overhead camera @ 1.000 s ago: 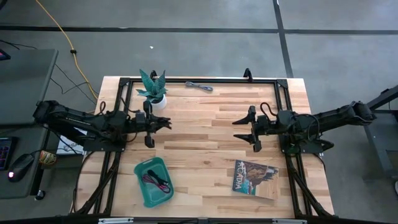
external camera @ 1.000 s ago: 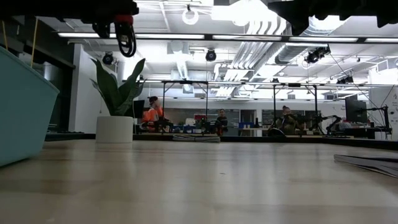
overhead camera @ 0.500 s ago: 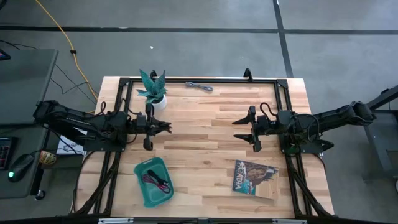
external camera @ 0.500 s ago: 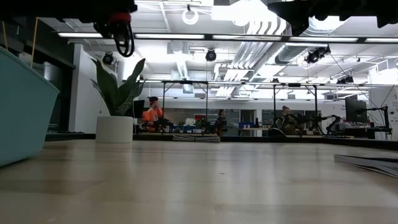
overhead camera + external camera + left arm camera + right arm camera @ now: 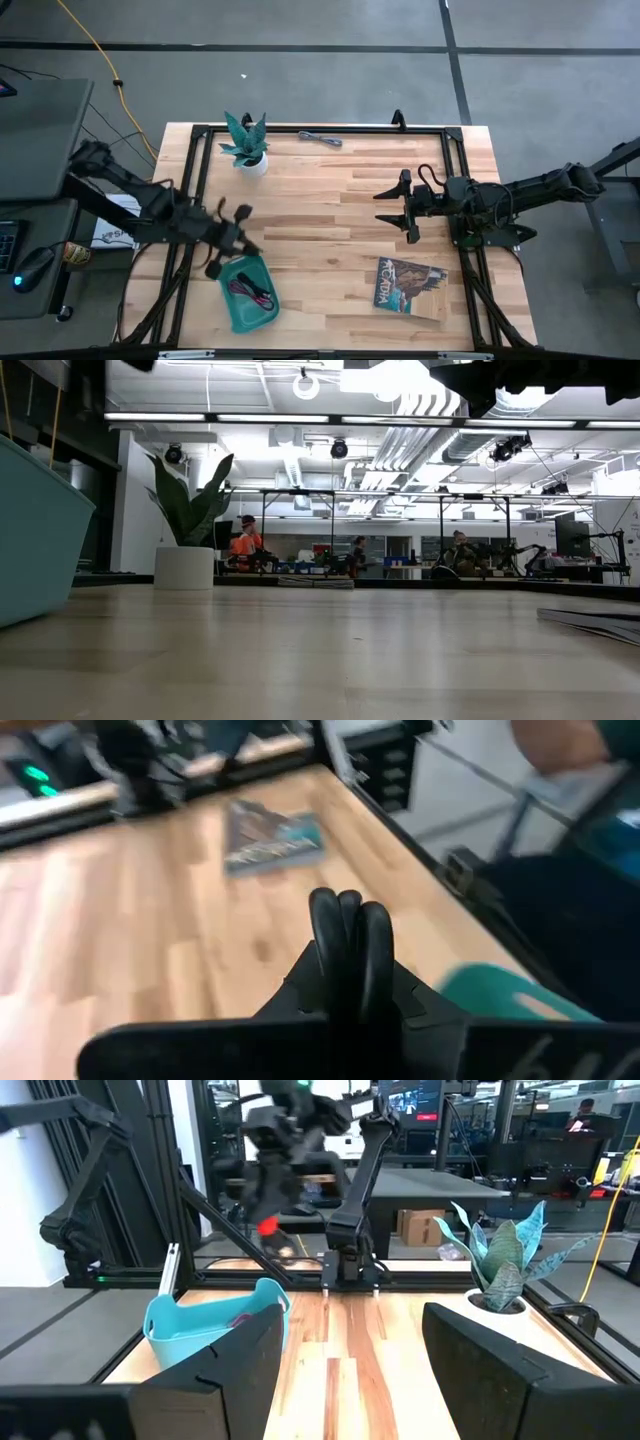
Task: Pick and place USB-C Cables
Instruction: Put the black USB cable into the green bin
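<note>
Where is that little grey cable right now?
In the high view, the grey cable lies at the table's far edge, just right of the potted plant, far from the teal tray near the front left.

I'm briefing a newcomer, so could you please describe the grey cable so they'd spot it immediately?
Start at the potted plant near the wooden table's far edge. Right of it lies the grey cable, a small bundle lying alone on bare wood, unlike the cable in the teal tray.

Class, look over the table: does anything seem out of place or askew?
The grey cable lies alone at the far edge of the table, while a maroon cable is in the tray and the left pincer holds a black cable by it. Tray and magazine sit skewed to the table's edges. Nothing looks spilled or damaged.
</note>
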`<act>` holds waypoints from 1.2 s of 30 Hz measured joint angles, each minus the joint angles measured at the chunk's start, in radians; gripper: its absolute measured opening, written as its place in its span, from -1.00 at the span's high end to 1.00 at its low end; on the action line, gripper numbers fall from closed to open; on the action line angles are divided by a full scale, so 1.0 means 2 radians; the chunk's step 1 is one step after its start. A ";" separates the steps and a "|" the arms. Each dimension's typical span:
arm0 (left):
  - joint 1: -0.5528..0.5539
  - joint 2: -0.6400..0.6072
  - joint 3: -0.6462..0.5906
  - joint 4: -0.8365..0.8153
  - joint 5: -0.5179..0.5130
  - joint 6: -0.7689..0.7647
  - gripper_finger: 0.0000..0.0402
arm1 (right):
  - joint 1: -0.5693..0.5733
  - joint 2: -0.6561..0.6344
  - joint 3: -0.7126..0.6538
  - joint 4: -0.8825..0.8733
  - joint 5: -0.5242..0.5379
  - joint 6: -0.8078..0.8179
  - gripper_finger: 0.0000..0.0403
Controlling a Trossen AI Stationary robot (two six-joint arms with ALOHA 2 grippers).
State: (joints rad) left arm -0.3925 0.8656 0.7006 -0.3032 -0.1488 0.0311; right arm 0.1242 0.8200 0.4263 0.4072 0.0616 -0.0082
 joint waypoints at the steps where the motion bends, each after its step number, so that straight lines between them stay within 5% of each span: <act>1: -0.018 0.014 0.014 -0.012 -0.008 -0.010 1.00 | 0.000 0.000 0.000 0.000 0.000 0.000 -0.15; 11: -0.130 0.175 0.123 -0.147 -0.072 -0.116 1.00 | 0.000 0.000 0.000 -0.001 0.000 0.000 -0.15; 21: -0.134 0.313 0.124 -0.147 -0.019 -0.164 1.00 | 0.000 0.000 0.000 -0.003 0.000 0.000 -0.15; 36: -0.135 0.428 0.125 -0.123 0.011 -0.171 1.00 | 0.000 0.000 0.000 -0.004 0.000 0.000 -0.15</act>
State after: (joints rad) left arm -0.6621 1.7221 0.9509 -0.5491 -0.1261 -0.3115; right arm 0.1242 0.8200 0.4267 0.3996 0.0612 -0.0082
